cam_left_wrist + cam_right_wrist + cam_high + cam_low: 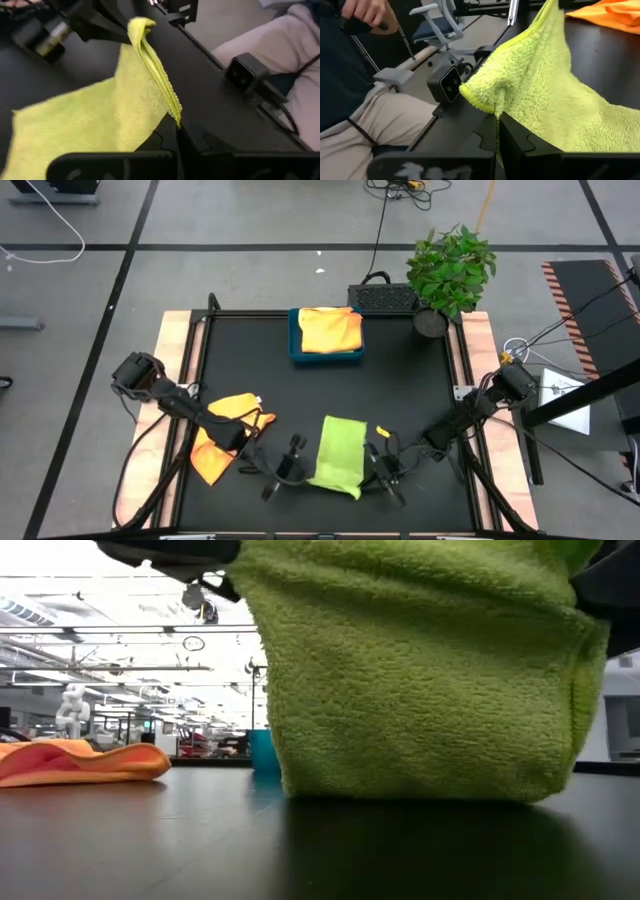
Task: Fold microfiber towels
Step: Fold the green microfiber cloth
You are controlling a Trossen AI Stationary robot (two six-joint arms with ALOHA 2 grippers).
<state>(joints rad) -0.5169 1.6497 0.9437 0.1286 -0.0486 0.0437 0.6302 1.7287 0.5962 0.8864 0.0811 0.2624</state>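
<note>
High view: the lime-green microfiber towel (338,456) hangs close to the near edge of the black surface (400,395), its near corners pinched by the closed left gripper (291,467) and closed right gripper (385,468).

1. Blue tray (296,352) at far edge of black surface (400,390).
2. Potted plant (450,272) at far right corner.
3. Seated person (365,115) beyond near edge, w/ office chair (437,25) behind.

No text — nothing readable.
</note>
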